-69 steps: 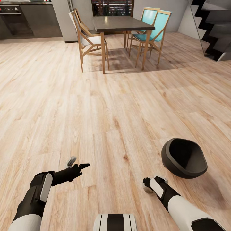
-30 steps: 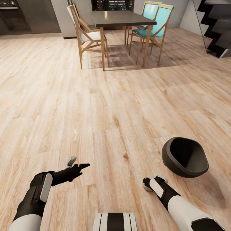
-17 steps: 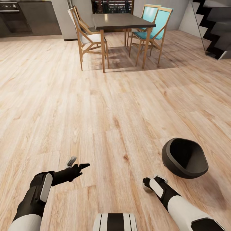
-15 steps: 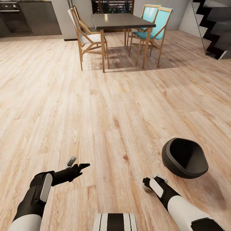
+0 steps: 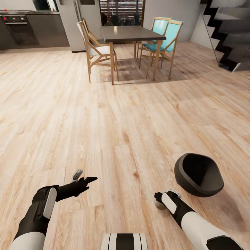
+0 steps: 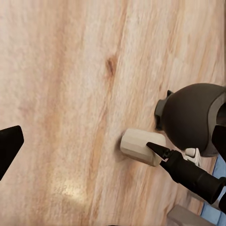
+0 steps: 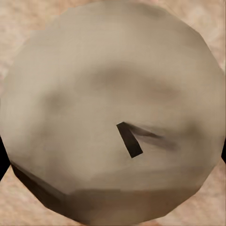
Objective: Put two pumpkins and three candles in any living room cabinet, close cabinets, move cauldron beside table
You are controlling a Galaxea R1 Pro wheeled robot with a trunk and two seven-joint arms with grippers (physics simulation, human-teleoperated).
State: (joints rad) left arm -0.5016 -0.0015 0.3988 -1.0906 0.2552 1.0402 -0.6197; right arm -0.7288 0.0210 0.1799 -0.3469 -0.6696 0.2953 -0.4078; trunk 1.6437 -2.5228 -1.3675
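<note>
The black cauldron (image 5: 198,174) lies tipped on the wooden floor at the lower right, mouth facing up and toward me. Its dark rounded outside (image 6: 193,117) also appears in the left wrist view. My right gripper (image 5: 159,204) points down just left of the cauldron and is shut on a beige candle (image 6: 141,147). The candle's top with its dark wick (image 7: 128,139) sits right in front of the right wrist camera. My left gripper (image 5: 84,177) hovers open over bare floor at the lower left, nothing between its fingers. No pumpkins, cabinet or low glass table are in view.
A dark-topped dining table (image 5: 132,33) with wooden chairs (image 5: 95,48) and teal chairs (image 5: 163,33) stands far ahead. Dark kitchen units with an oven (image 5: 21,33) line the back left. Black stairs (image 5: 229,34) rise at the back right. Wide wooden floor lies between.
The whole view has shifted: the dining table and cauldron sit lower in the picture and more of the kitchen shows, so the camera moved. Both arms hold the same pose.
</note>
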